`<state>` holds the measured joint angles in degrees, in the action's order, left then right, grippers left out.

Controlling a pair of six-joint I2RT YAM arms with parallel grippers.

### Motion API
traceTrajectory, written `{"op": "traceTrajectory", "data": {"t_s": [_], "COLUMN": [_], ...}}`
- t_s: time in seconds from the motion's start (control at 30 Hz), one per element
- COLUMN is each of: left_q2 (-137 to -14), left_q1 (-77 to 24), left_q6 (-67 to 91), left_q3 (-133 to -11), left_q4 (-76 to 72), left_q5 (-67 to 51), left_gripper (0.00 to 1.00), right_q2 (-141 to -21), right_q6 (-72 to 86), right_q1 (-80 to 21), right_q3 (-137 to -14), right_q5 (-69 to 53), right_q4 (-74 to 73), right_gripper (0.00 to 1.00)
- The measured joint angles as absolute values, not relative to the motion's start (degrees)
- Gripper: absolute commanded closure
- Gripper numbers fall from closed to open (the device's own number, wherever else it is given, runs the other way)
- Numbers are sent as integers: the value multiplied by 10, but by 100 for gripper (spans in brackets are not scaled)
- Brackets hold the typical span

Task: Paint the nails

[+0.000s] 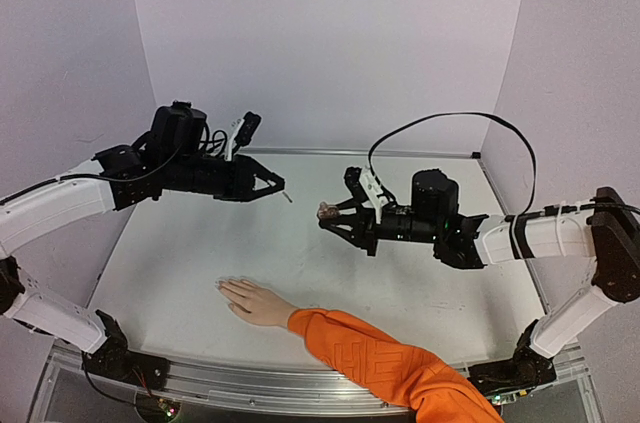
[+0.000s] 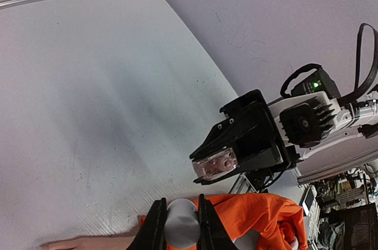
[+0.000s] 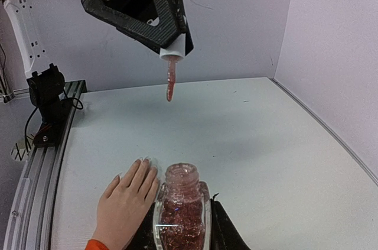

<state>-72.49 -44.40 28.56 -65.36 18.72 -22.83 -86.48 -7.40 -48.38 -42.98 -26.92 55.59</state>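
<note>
White surface (image 1: 200, 263) with pale walls (image 1: 330, 33) on the left, far and right sides. Left arm (image 1: 60, 205) reached in from the left, right arm (image 1: 540, 238) from the right, and both tools met near the middle, raised off the surface. A green light (image 2: 315, 84) was lit on the right arm, seen from the left wrist.

Bright orange sleeve (image 1: 390, 363) came in from the near right corner. Pale hand (image 1: 250, 300) lay flat, palm down, on the near middle of the surface, fingers pointing left.

Left tool (image 1: 272, 184) was clenched on a white cap (image 3: 176, 52), pointing right. Right tool (image 1: 332, 213) was clamped around a small clear bottle (image 3: 180, 214), pointing left toward the other tool; the two were near but apart.

The bottle held reddish-pink glitter polish, its neck open and roughly upright. No print on it was readable. A brush (image 3: 170, 84) coated in pink polish hung from the cap, in the air, clear of the bottle and the hand.

Nails (image 3: 144, 161) were at the fingertips, at the left end of the hand on the near part of the surface, barely different from the skin. Could not tell if any had colour. Brush was well apart from them, farther back.
</note>
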Motion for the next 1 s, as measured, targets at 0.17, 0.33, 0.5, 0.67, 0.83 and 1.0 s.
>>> {"op": "traceTrajectory", "data": {"t_s": [0.17,0.33,0.5,0.67,0.83,1.0], "left_q2": [-767,-784,-799,-804,-808,-812], "left_q1": [-473,-485,-486,-489,-491,-493], "left_q6": [278,268,268,266,265,265], "left_q3": [-685,-702,-710,-711,-711,-711], "left_q4": [163,159,154,154,153,150], "left_q5": [-228,-229,-230,-230,-230,-230], "left_gripper": [100,100,100,100,100,100], "right_q2": [-886,-892,-892,-892,-892,-892], "right_q6": [-63,-57,-49,-42,-36,-32], "right_q1": [-484,-484,-484,-484,-484,-484], "right_q3": [-430,-430,-430,-430,-430,-430], "right_q5": [-282,-285,-283,-275,-266,-265], "right_q4": [562,565,571,580,586,586], "right_gripper": [100,100,100,100,100,100]}}
